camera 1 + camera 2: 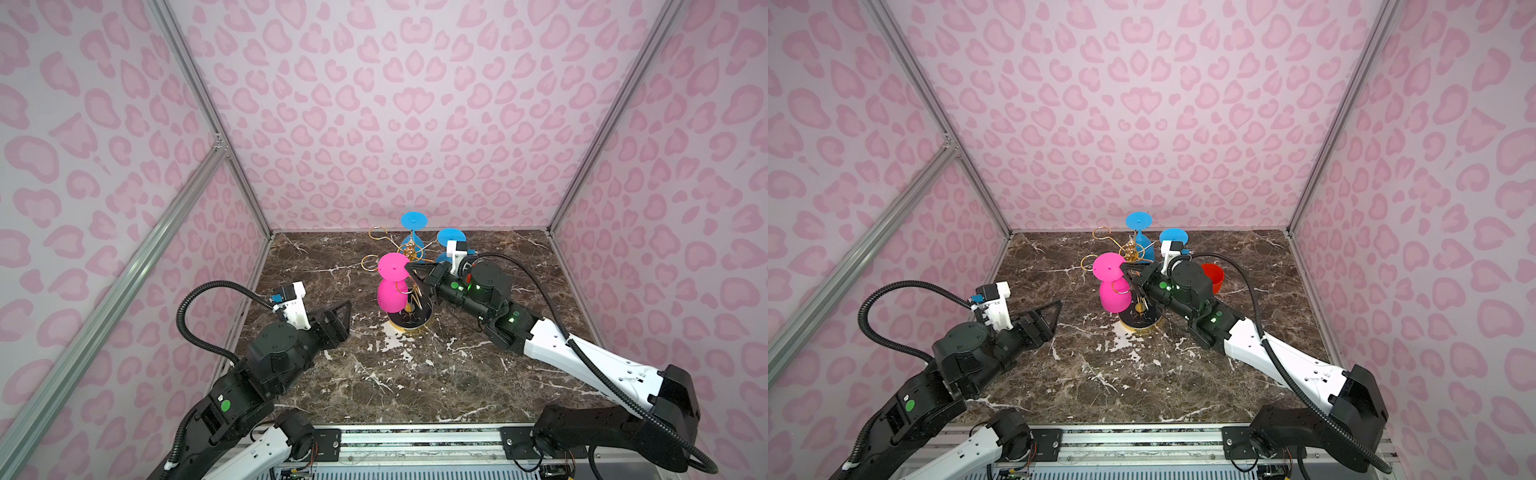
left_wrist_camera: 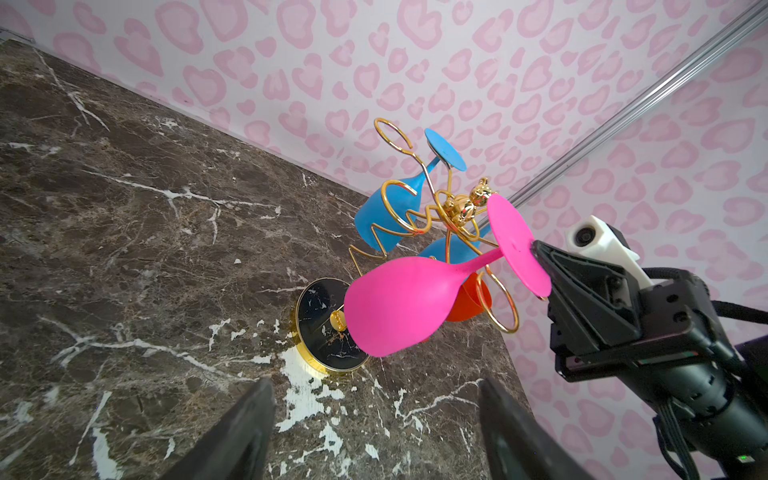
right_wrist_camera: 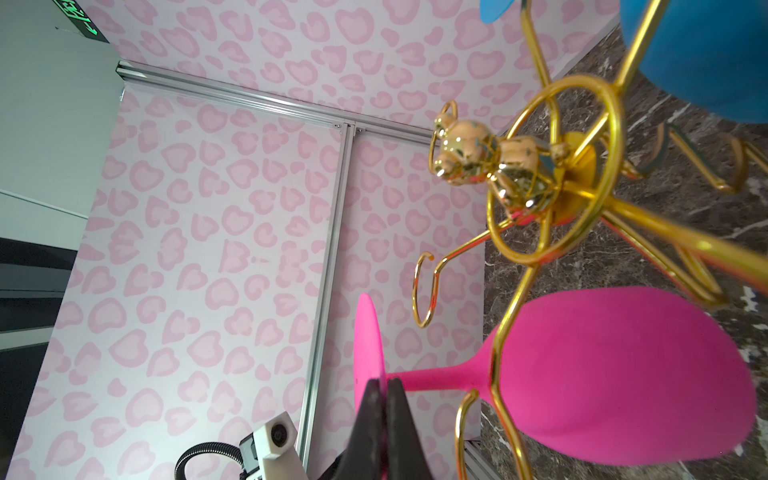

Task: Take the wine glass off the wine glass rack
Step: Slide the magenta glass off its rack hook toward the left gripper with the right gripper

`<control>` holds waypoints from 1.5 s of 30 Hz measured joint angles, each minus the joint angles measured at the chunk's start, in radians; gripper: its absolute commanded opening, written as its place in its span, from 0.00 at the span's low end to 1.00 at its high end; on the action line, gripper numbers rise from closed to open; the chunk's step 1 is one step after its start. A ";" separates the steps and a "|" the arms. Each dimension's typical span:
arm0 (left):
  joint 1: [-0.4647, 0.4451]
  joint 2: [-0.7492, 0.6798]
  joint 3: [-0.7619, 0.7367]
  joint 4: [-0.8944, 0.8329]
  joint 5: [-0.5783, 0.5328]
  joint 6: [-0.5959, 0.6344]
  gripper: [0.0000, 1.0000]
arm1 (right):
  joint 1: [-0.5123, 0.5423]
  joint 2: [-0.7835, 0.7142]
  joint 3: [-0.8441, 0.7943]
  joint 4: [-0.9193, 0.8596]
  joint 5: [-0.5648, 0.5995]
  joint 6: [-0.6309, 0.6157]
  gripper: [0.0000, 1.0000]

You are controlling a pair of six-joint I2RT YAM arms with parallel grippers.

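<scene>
A pink wine glass (image 1: 390, 297) (image 1: 1115, 297) hangs upside down at the near side of the gold wire wine glass rack (image 1: 409, 251) (image 1: 1133, 251). The rack stands on a round black base (image 2: 324, 328). My right gripper (image 1: 409, 266) (image 1: 1127, 272) (image 3: 384, 386) is shut on the rim of the glass's flat foot (image 2: 515, 245). A gold loop crosses where the stem meets the bowl (image 3: 623, 374). My left gripper (image 1: 338, 320) (image 1: 1050, 316) (image 2: 374, 386) stands open and empty, high and to the left of the rack's base.
Two blue glasses (image 1: 413, 220) (image 1: 451, 239) hang on the rack's far side. A red cup (image 1: 1212, 276) stands on the marble table (image 1: 415, 374) behind my right wrist. Pink patterned walls close in the back and both sides.
</scene>
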 measured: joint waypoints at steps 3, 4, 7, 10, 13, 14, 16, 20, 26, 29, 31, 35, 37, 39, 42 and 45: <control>0.000 -0.008 -0.002 -0.004 -0.002 -0.004 0.79 | 0.000 0.010 0.010 0.003 -0.016 -0.001 0.00; 0.000 -0.013 -0.003 -0.006 -0.003 -0.007 0.79 | 0.001 0.013 0.013 0.004 -0.023 -0.002 0.00; 0.000 -0.021 -0.003 -0.014 -0.011 -0.014 0.79 | 0.004 0.017 0.020 0.004 -0.048 -0.008 0.00; 0.000 -0.024 -0.003 -0.023 -0.014 -0.023 0.78 | 0.009 0.018 0.027 0.004 -0.078 -0.023 0.00; 0.000 -0.021 -0.003 -0.032 -0.014 -0.034 0.78 | 0.012 0.013 0.029 0.004 -0.110 -0.042 0.00; 0.000 -0.019 -0.001 -0.037 -0.014 -0.043 0.78 | 0.013 0.012 0.029 0.004 -0.119 -0.049 0.00; 0.000 -0.019 0.005 -0.044 -0.014 -0.058 0.78 | 0.013 0.006 0.029 0.003 -0.143 -0.065 0.00; 0.000 -0.032 0.021 -0.048 -0.020 -0.100 0.78 | 0.017 -0.008 0.032 -0.005 -0.189 -0.109 0.00; 0.000 -0.064 0.040 -0.051 -0.024 -0.227 0.77 | 0.020 -0.055 0.041 -0.035 -0.232 -0.235 0.00; 0.000 -0.069 0.044 -0.050 0.011 -0.319 0.77 | 0.021 -0.087 0.041 -0.054 -0.246 -0.333 0.00; 0.000 -0.067 0.049 -0.044 0.050 -0.382 0.77 | 0.021 -0.107 0.041 -0.056 -0.250 -0.410 0.00; 0.000 -0.040 0.075 -0.014 0.139 -0.470 0.76 | 0.021 -0.136 0.042 -0.074 -0.279 -0.555 0.00; 0.000 -0.019 0.108 -0.012 0.181 -0.497 0.76 | 0.021 -0.142 0.046 -0.082 -0.290 -0.620 0.00; 0.000 -0.010 0.126 0.002 0.209 -0.514 0.76 | 0.021 -0.137 0.053 -0.085 -0.309 -0.665 0.00; 0.000 0.000 0.132 0.026 0.248 -0.539 0.76 | 0.023 -0.127 0.055 -0.061 -0.348 -0.707 0.00; 0.000 0.012 0.140 0.027 0.280 -0.552 0.76 | 0.026 -0.120 0.053 -0.040 -0.386 -0.733 0.00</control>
